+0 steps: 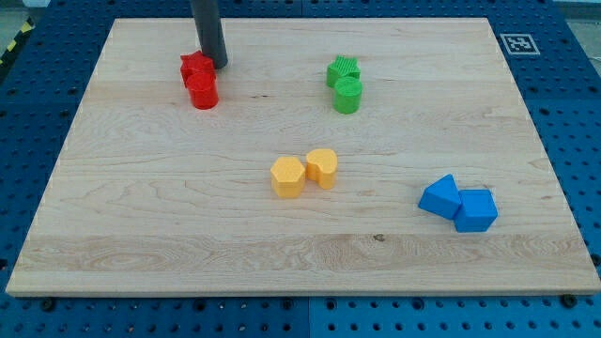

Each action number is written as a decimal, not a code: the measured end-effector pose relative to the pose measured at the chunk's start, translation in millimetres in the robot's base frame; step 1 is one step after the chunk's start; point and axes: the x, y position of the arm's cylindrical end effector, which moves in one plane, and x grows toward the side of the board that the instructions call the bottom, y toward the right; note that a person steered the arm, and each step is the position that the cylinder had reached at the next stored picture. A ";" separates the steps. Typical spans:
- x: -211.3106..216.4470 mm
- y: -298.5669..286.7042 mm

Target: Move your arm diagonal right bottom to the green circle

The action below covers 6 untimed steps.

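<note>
The green circle (347, 95) sits on the wooden board right of centre near the view's top, touching a green star (343, 69) just above it. My tip (218, 64) is at the view's upper left, right beside the upper right of a red star (194, 66), which touches a red circle (203, 92) below it. The tip is far to the left of the green circle and slightly above it.
A yellow hexagon (287, 176) and a yellow cylinder-like block (322, 167) sit together mid-board. Two blue blocks (440, 197) (475, 210) touch at the lower right. The board's edge (300, 293) drops to a blue perforated table.
</note>
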 end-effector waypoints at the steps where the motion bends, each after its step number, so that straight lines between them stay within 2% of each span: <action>1: 0.0 0.0; 5: -6.7 32.8; 6: 21.9 48.2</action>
